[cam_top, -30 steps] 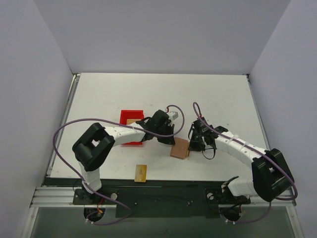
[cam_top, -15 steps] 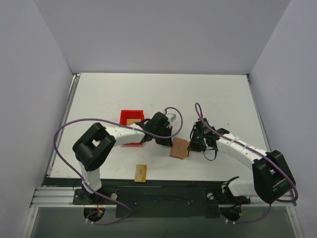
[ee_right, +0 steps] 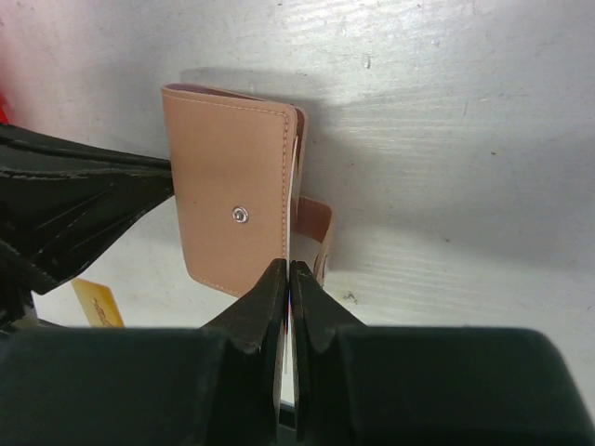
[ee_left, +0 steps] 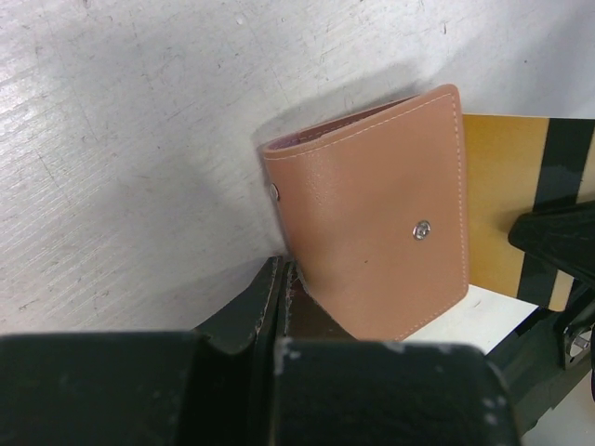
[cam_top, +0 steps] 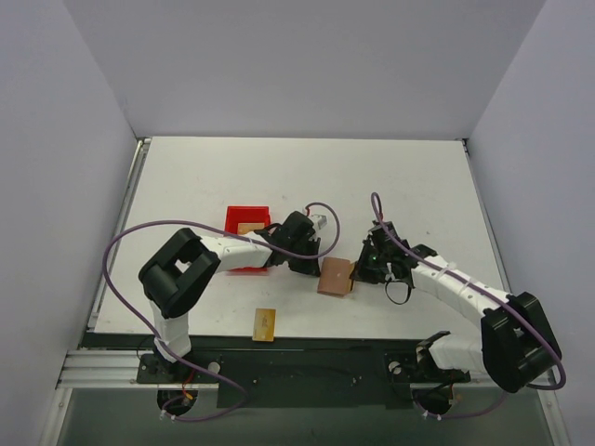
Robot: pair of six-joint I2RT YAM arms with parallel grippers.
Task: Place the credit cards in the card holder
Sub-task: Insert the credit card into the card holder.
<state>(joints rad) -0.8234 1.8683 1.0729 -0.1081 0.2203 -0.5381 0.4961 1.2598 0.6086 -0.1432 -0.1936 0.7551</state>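
Scanning from 9 o'clock in the top view: the red bin [cam_top: 231,221] sits at about 10 o'clock from the card holder [cam_top: 336,277], partly under the left forearm. It contains one gold card [cam_top: 248,227]; nothing else shows in it. A loose card [cam_top: 265,323] lies flat on the table [cam_top: 418,186] at 7 o'clock from the holder, near the front edge, apart from both arms.

Left gripper [ee_left: 281,295]: fingers pinched together at the holder's 9 o'clock edge, apparently clamped on its lower leaf. Judged purpose: anchor the holder so it cannot slide, and keep its mouth ajar.

The card holder lies mid-table between the two grippers, snap face up. Its upper leaf is lifted slightly, with a shadowed gap along one edge.

Right gripper [ee_right: 287,283]: at the holder's 3 o'clock side, clenched on a credit card [ee_left: 502,209], held edge-on in line with the gap, presumably for sliding in. The striped face sticks out past the holder's right side. Whether the leading edge sits in a pocket: cannot tell. The holder's other contents are hidden.
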